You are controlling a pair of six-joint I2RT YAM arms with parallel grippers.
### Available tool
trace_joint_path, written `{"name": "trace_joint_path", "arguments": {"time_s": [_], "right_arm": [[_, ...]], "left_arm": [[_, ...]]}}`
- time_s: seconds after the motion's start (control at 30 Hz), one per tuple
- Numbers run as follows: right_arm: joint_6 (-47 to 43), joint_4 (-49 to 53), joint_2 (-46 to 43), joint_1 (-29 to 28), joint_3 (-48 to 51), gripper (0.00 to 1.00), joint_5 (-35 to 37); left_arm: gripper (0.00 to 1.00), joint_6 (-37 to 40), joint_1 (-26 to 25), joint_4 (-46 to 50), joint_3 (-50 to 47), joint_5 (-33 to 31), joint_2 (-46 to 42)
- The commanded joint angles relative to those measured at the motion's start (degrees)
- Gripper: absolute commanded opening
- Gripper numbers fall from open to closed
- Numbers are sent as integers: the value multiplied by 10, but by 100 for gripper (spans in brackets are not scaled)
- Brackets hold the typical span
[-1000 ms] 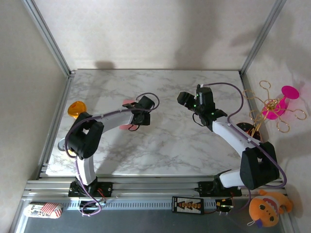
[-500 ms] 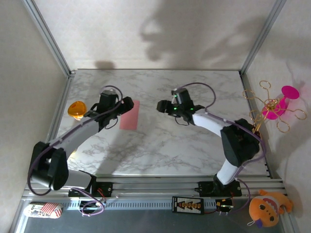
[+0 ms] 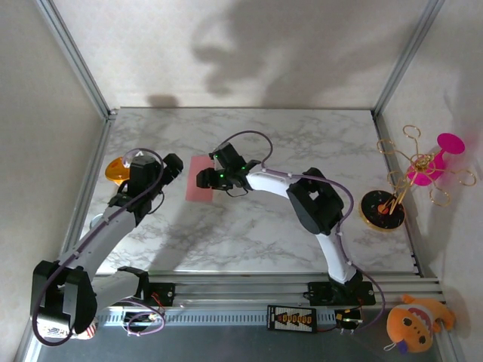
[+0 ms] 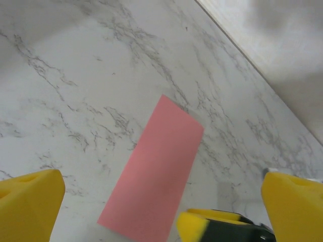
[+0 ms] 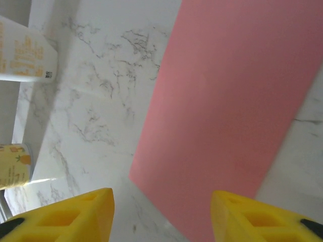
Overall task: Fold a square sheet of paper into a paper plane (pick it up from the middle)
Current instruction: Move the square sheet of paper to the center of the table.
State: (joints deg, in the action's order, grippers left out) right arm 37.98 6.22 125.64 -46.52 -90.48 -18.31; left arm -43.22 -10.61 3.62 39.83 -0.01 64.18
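— how do the arms sit, starting from the near edge?
— the left arm [image 3: 106,230] swings out from its base and stretches long up the left side of the marble table [image 3: 249,241], with its wrist turned toward the middle. the right arm [image 3: 324,226] climbs from its base and folds sharply at the elbow. its white forearm then reaches far leftward across the table.

— and the hands?
— the left gripper [image 4: 162,184] is spread wide, with its yellow pads [image 4: 30,199] at opposite edges of its own wrist view. it looks down on the paper from just left of it. the right gripper [image 5: 161,201] has its jaws partly apart, low over a corner of the paper. one of its yellow fingers shows in the left wrist view, just beside the paper's long edge. i can't tell whether it touches the sheet.

— where's the paper?
— the square sheet of paper [image 4: 154,171] lies flat on the table, left of centre, between the two grippers. it shows as a long narrow rectangle, salmon-pink, matte and smooth, with crisp straight edges.

— what about the other surfaces?
— the table is white marble pattern with thin grey veins. the pads are blocky and yellow on black fingers. farther left, an orange disc [image 3: 115,170] sits by the table's edge.
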Motion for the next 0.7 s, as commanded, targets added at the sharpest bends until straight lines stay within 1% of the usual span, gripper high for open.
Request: {"name": "trace_joint_path", "arguments": {"time_s": [0.0,0.17,0.27,0.33,0.47,0.6,0.67], "right_arm": [[-10,50,36,0,-48,53,-5],[-21,100,72,0,-84,52,11],[-36,128,74,1,-78,52,31],[-50,136,63,4,-55,52,38],[-84,129,3,30,47,52,34],[-134,64,-85,64,201,52,6],[-167,48,-119,91,247,52,-15]], "left_arm": [[100,-12,8,-15,-9,-2,-7],[100,-14,9,-20,-8,10,3],[100,-13,9,-24,-8,22,12],[100,-12,9,-28,-5,34,20],[100,-6,9,-29,4,66,42],[100,-1,8,-56,1,112,66],[99,-7,5,-79,-5,138,78]]}}
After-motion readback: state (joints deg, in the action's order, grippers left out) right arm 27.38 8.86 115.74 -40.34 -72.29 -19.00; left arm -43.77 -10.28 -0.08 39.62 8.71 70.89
